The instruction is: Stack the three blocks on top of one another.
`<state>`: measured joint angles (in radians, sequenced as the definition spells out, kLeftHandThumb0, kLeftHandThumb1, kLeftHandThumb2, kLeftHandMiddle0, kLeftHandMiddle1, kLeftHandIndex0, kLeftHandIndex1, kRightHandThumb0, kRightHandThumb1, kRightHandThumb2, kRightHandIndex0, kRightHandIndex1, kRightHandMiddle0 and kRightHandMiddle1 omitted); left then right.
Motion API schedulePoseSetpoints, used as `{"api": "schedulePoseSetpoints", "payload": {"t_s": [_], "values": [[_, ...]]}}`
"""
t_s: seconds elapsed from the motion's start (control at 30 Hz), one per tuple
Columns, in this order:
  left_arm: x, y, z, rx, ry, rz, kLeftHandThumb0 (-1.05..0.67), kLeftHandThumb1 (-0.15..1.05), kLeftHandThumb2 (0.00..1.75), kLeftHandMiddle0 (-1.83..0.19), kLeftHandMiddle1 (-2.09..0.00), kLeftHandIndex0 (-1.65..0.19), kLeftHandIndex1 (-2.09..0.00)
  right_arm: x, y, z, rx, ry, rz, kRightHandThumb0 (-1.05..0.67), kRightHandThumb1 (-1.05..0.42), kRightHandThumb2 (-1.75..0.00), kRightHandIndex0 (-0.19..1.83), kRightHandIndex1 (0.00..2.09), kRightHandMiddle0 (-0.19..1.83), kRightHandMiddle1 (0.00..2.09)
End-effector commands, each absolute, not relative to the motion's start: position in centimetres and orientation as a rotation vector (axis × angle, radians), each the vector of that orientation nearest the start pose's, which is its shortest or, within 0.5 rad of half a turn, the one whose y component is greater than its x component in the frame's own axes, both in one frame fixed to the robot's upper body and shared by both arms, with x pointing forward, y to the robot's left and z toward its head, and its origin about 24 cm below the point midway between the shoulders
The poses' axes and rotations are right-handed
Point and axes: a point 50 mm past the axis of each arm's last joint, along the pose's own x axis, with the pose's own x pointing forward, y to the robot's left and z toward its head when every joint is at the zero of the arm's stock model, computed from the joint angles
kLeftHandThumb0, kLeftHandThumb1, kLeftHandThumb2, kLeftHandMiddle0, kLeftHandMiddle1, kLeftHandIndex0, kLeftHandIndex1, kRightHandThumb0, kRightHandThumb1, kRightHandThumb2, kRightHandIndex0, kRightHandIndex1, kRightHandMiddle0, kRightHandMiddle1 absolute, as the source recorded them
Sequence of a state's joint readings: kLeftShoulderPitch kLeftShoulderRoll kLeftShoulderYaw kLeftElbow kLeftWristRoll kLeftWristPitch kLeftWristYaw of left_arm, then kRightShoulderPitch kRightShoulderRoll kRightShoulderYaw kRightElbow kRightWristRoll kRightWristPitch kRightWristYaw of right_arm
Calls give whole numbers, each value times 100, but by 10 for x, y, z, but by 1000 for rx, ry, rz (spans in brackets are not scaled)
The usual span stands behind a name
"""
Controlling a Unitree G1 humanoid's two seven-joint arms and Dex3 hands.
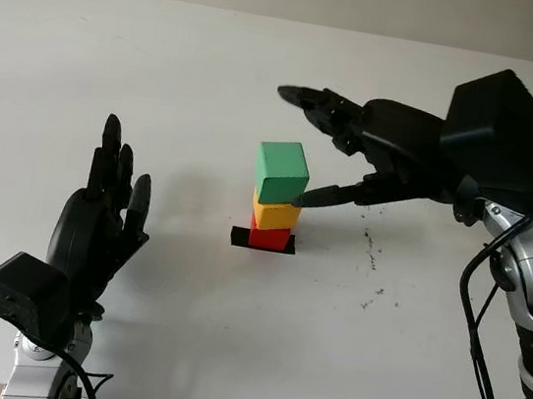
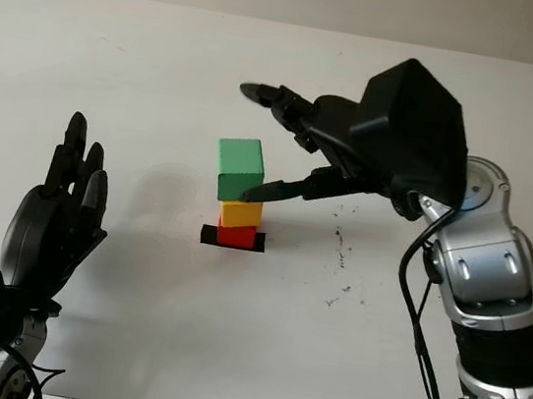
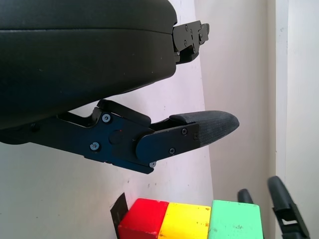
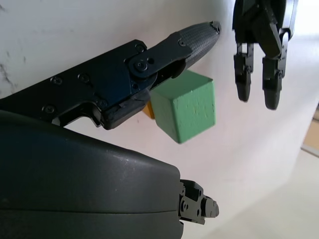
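Three blocks stand stacked at the middle of the white table: red block [image 1: 269,238] at the bottom, yellow block [image 1: 274,214] on it, green block [image 1: 282,169] on top, turned slightly. The stack sits on a black mark [image 1: 239,237]. My right hand [image 1: 294,144] is open just right of the stack. Its thumb reaches close to the green block's lower right corner and its other fingers stretch out above and behind the block, holding nothing. In the right wrist view the green block [image 4: 192,107] lies beside the thumb. My left hand [image 1: 126,155] is open, raised at the near left, well away from the stack.
Dark specks [image 1: 374,249] mark the table right of the stack. The table's [image 1: 88,55] far edge runs along the top of the head views, and its near edge along the bottom.
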<state>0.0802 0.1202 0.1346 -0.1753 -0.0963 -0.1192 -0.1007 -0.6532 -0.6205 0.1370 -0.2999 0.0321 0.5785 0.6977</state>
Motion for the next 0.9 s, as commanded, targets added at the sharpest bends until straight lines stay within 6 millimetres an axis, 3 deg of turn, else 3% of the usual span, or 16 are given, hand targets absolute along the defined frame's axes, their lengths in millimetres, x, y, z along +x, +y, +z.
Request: {"api": "schedulePoseSetpoints", "payload": {"t_s": [0.0,0.13,0.23,0.3,0.4,0.53,0.73,0.87], "values": [[235,201,82,66,-240,30,-69,105,61,17,-5,19,0,300,-152,235,-718,-178,664,-90,-88,-6,-19,0,-19,0],[235,202,82,50,-242,33,-69,105,60,17,-6,19,0,300,-162,236,-596,-259,560,-91,-97,-9,-19,0,-19,0],[234,202,83,53,-241,33,-68,105,60,18,-5,19,0,301,-170,220,-561,-277,405,-82,-104,-48,-19,0,-19,0],[234,203,83,57,-243,36,-69,105,61,18,-5,19,0,299,-173,208,-549,-268,323,-74,-105,-60,-19,0,-19,0],[235,205,85,69,-246,25,-68,105,63,19,-3,19,0,292,-175,179,-425,-195,235,-63,-105,-65,-19,0,-19,0],[237,208,89,66,-255,9,-67,105,67,19,0,19,0,286,-175,148,-238,-140,158,-62,-105,-68,-19,0,-19,0],[242,208,89,41,-259,18,-67,105,67,19,0,19,0,280,-169,131,-83,-118,92,-66,-105,-71,-19,0,-19,0],[244,204,91,63,-259,29,-69,105,66,19,-1,19,0,273,-161,117,66,-93,30,-50,-105,-74,-19,0,-19,0]]}}
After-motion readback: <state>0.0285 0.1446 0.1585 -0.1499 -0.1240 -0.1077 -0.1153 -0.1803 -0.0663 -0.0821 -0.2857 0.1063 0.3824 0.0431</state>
